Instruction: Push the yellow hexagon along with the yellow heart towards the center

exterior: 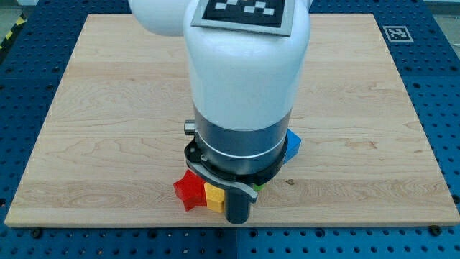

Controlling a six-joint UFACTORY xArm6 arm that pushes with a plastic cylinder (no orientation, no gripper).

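Note:
The arm's white and grey body covers the middle of the wooden board. My tip shows as a dark rod end near the view's bottom edge of the board. A yellow block sits just left of the tip, touching or nearly touching it; its shape is partly hidden. A red star-like block lies against the yellow block's left side. A blue block peeks out at the arm's right. A sliver of green shows under the arm. I can see only one yellow block.
The board lies on a blue perforated table. A black-and-white marker sits at the board's top right corner. The board's bottom edge runs just below my tip.

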